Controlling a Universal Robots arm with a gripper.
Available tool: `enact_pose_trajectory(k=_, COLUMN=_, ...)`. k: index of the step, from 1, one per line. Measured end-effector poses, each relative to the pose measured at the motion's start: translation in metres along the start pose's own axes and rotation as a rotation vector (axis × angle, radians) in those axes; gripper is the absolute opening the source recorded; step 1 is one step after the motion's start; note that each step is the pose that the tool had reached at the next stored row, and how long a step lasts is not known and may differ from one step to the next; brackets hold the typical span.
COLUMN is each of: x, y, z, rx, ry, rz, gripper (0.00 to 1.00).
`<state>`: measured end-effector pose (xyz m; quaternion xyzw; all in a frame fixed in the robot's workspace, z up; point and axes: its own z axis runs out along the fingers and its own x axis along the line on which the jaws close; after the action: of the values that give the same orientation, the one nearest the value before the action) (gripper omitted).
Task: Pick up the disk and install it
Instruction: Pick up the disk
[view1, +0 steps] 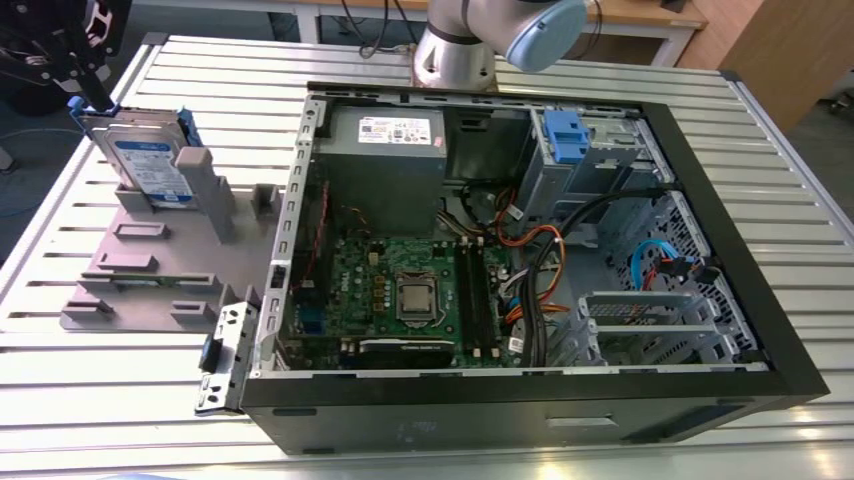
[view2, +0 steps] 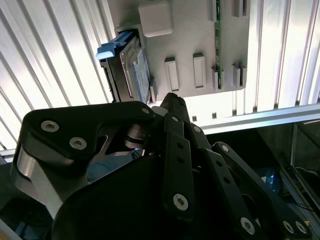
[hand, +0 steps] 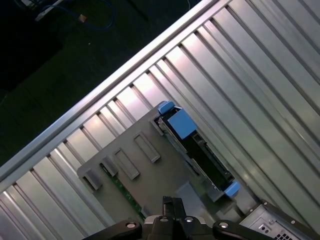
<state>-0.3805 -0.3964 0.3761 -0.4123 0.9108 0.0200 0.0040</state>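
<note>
The disk (view1: 147, 160), silver with a white-and-blue label and blue rails, stands on edge in the grey slotted holder (view1: 147, 260) at the exterior view's left. My gripper (view1: 91, 95) hangs just above the disk's upper far corner, close to its blue end tab. In both wrist views the disk (view2: 131, 70) (hand: 197, 150) shows edge-on in the holder (view2: 200, 45) (hand: 145, 170), a short way beyond the black gripper links (view2: 170, 150). Nothing shows held in the gripper.
An open computer case (view1: 747, 300) lies on the slatted aluminium table (view1: 747, 110), with its motherboard (view1: 400, 290), power supply (view1: 387, 130) and loose cables. A grey drive bay (view1: 601, 160) with a blue bracket (view1: 566, 135) sits in the case's far corner. The arm's base (view1: 454, 60) stands behind the case.
</note>
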Motion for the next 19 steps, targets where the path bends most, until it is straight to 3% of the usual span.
enact_pose_trajectory(k=19, x=0.0000, y=0.0000, z=0.0000, rx=-0.0005, ry=0.0007, rz=-0.021, gripper=0.11)
